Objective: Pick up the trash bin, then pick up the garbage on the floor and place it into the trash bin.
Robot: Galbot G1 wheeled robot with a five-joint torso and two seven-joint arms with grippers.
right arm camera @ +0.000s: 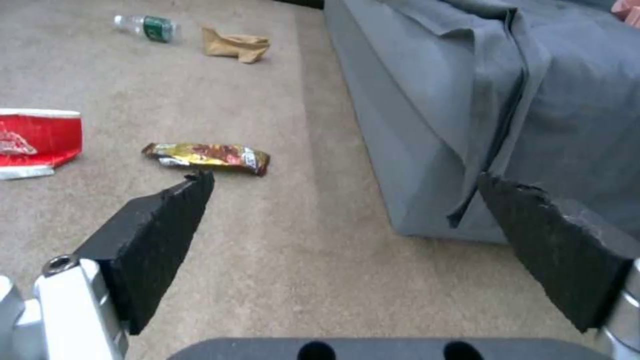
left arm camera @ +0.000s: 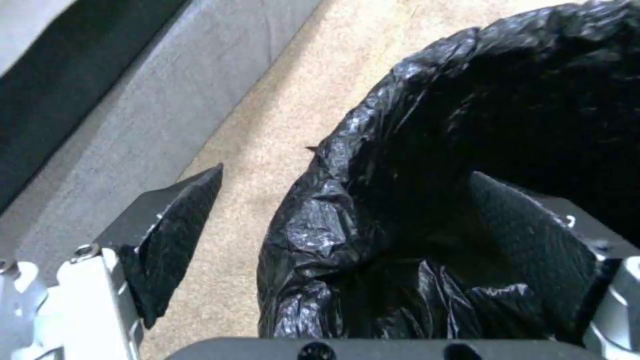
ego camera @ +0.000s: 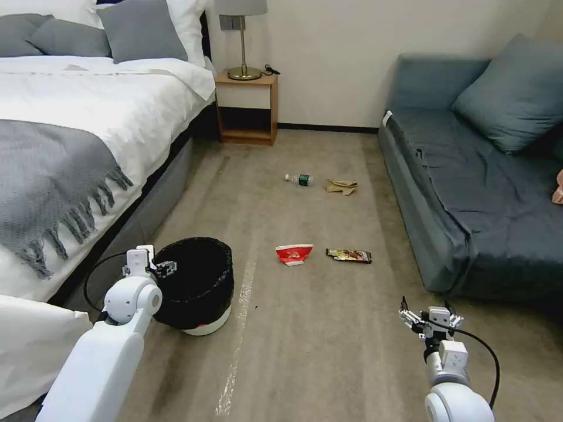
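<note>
Bin [ego camera: 199, 287] on the carpet [ego camera: 305, 351] beside the bed [ego camera: 70, 146], black bag crinkled over its rim. The left gripper [ego camera: 158, 266] is right at that rim, jaws spread wide, one finger [left arm camera: 177, 235] outside over the carpet and the other [left arm camera: 533, 240] inside against the bag. The right gripper [ego camera: 425, 319] hangs low near the sofa [ego camera: 469, 193], also wide open and holding nothing. Litter lies out ahead: a red-white wrapper [ego camera: 294, 254] and just beside it a brown-gold snack wrapper [ego camera: 349, 255]; farther off, a clear bottle [ego camera: 299, 179] with a green label and a crumpled tan paper [ego camera: 342, 186] close together.
</note>
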